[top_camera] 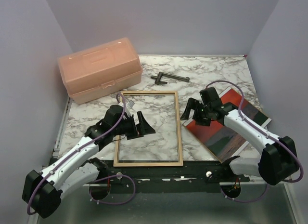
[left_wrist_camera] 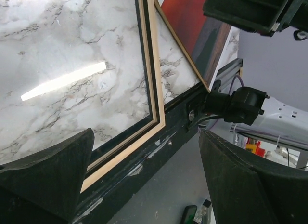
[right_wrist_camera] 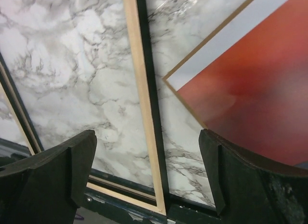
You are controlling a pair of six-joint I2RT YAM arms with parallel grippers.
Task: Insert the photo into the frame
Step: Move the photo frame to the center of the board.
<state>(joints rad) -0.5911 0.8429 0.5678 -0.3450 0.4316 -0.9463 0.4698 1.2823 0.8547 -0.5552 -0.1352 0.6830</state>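
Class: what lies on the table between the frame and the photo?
A bare strip of marble table separates the frame from the photo, whose edge shows a thin brown rim; clearest in the right wrist view.

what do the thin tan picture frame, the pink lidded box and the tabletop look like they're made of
Thin tan rectangular frame: likely light wood, matte, black inner lip; its clear pane mirrors a light streak, so glass or acrylic. Translucent pink lidded box: moulded plastic, slight sheen. White grey-veined tabletop: marble look, possibly printed laminate; cannot tell.
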